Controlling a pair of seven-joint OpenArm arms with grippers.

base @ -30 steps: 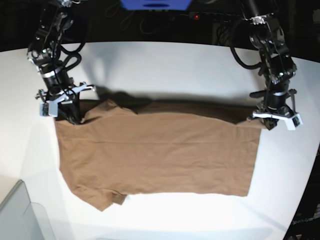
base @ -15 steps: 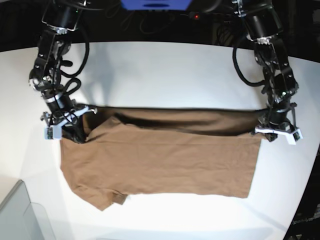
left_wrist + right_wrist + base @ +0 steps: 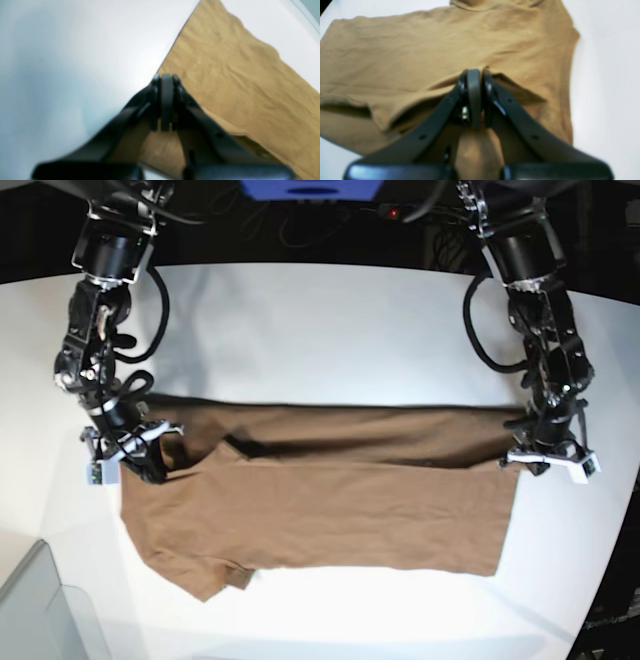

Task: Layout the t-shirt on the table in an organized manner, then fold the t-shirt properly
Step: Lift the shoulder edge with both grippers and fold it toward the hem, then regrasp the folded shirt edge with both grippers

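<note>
The white surface (image 3: pixel 330 310) fills most of the base view and carries the whole scene, its curved far edge meeting a dark background. On it lies the brown t-shirt (image 3: pixel 330 510), spread wide across the middle and nearer half, with its far portion doubled forward so that a folded band runs along the far side. One short sleeve (image 3: pixel 205 575) sticks out at the near corner on the base view's left. The hem end of the shirt sits on the base view's right with a straight side edge. A grey-translucent bin corner (image 3: pixel 35 610) shows at the near left of the base view, apart from the shirt. The right tool (image 3: pixel 140 463) stands at the shirt's far corner on the base view's left; its wrist view shows the jaws pressed together with a ridge of brown cloth pinched between them. The left tool (image 3: pixel 545 463) stands at the opposite far corner; its wrist view shows the jaws together at the cloth's edge, with fabric passing beneath them, clamped on the shirt's corner.
</note>
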